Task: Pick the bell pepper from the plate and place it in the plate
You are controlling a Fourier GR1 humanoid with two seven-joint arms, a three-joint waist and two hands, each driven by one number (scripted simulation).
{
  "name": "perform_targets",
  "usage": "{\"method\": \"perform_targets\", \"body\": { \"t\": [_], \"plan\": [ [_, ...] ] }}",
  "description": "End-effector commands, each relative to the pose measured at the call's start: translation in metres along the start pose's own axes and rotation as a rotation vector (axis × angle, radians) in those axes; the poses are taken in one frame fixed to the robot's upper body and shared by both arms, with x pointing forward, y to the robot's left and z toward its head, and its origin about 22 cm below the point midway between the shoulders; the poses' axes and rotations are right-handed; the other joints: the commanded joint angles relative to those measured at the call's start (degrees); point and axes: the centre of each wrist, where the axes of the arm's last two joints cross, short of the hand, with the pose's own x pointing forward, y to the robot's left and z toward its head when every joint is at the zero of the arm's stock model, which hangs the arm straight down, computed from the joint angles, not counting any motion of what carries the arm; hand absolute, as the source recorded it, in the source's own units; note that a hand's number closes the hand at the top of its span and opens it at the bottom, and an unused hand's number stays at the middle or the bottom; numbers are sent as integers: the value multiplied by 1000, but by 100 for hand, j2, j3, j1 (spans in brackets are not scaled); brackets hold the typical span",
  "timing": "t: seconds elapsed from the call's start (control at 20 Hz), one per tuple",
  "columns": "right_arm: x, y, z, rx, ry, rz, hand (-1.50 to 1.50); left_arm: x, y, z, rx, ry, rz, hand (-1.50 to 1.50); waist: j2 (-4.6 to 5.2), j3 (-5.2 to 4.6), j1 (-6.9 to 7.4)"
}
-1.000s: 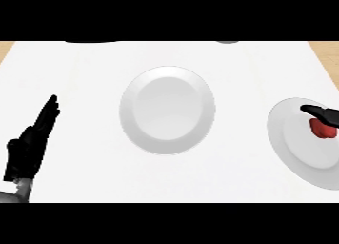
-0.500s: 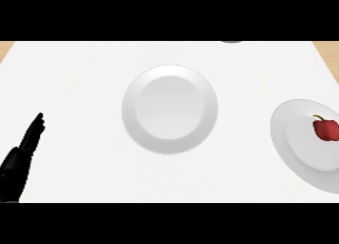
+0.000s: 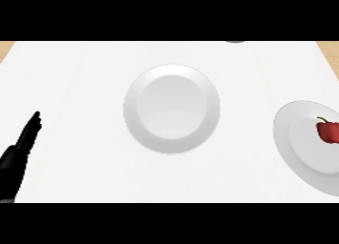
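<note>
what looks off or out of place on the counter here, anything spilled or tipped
Nothing stands out. The red bell pepper sits on the right plate, the centre plate is bare, nothing is spilled, and the left hand rests open at the lower left.

The plate (image 3: 307,157) holding the bell pepper (image 3: 331,132) is cut off by the right edge, so its far rim does not show. The left hand (image 3: 14,159), left of the middle plate (image 3: 172,108), runs out at the lower edge. A small dark thing (image 3: 235,41) beyond the middle plate is clipped at the top, too little to identify.
</note>
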Motion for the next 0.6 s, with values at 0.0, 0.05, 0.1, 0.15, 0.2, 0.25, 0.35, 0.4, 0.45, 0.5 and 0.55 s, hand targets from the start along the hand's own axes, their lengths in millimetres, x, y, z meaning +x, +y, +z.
{"method": "perform_targets", "body": {
  "t": [0.0,0.05,0.1,0.15,0.2,0.25,0.35,0.4,0.45,0.5,0.55],
  "plan": [
    [7,-11,-6,75,110,163,-150,9,-6,-9,-12,-5,12,0,6,3,14],
    [19,-19,-20,78,150,167,-150,6,-8,-10,0,-6,3,0,6,1,15],
    [25,-16,-23,98,182,205,-150,7,-6,2,-14,-10,5,0,-2,1,70],
    [34,-13,-24,108,205,211,-150,0,-2,0,-3,-20,-19,0,0,-1,44],
    [33,-23,-47,108,219,240,-150,11,-6,-14,2,-20,-4,0,13,4,61],
    [28,-21,-41,158,237,250,-150,5,-6,-2,-22,-12,-2,0,2,6,64],
    [22,-19,-58,193,278,266,-150,-8,-5,-1,-17,2,-7,0,12,7,88],
    [27,-23,-50,234,298,279,-150,-11,-5,0,-7,-2,2,0,1,5,41],
    [34,-13,-67,223,324,303,-150,4,1,2,-26,-8,-3,0,4,8,116],
    [27,-11,-75,256,351,297,-150,6,0,-7,-8,-11,0,0,13,9,115],
    [14,0,-55,290,341,305,-150,-3,-13,-6,-11,0,-10,0,6,8,48]
  ]
}}
